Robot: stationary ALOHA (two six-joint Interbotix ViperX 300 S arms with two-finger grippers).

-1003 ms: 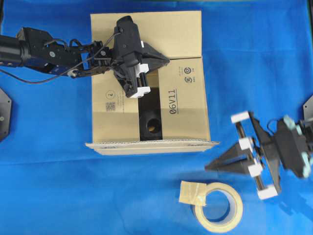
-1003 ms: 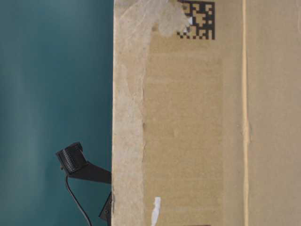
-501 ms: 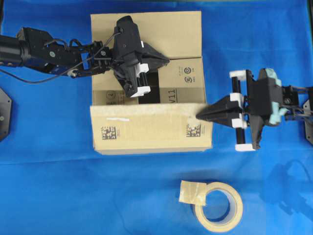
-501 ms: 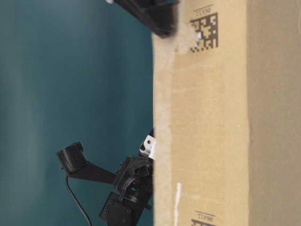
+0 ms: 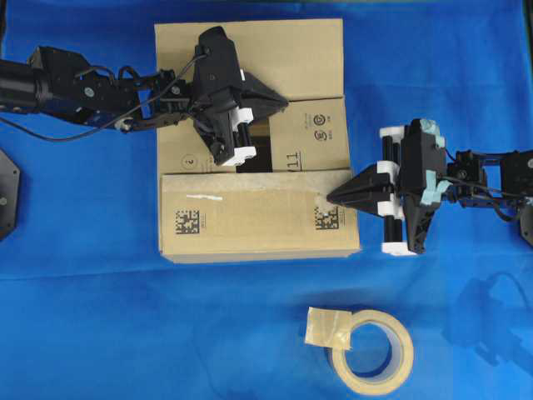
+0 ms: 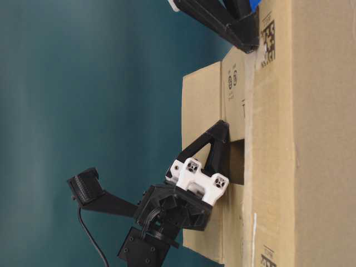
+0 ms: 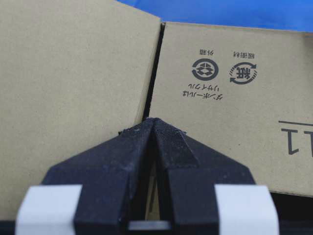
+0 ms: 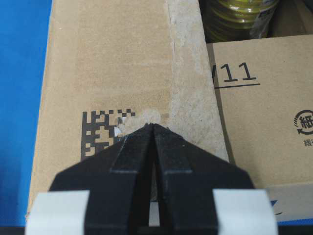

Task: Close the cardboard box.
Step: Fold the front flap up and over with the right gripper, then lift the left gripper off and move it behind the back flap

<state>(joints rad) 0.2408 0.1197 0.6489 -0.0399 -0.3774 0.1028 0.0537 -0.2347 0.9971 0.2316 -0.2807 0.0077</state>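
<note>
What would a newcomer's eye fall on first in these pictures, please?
The cardboard box mid-table, one long flap folded over its near half while a dark gap remains open at the centre. The shut right gripper presses that flap's right end; the shut left gripper rests on the inner flaps. A tape roll lies nearby.

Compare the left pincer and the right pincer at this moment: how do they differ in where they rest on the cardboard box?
The left pincer sits near the middle of the cardboard box, tips on the small inner flaps; the right pincer comes in from the box's right edge.
The right pincer's tips press the long front flap by its printed code; the left pincer touches no code.
Both are shut and hold nothing.
</note>
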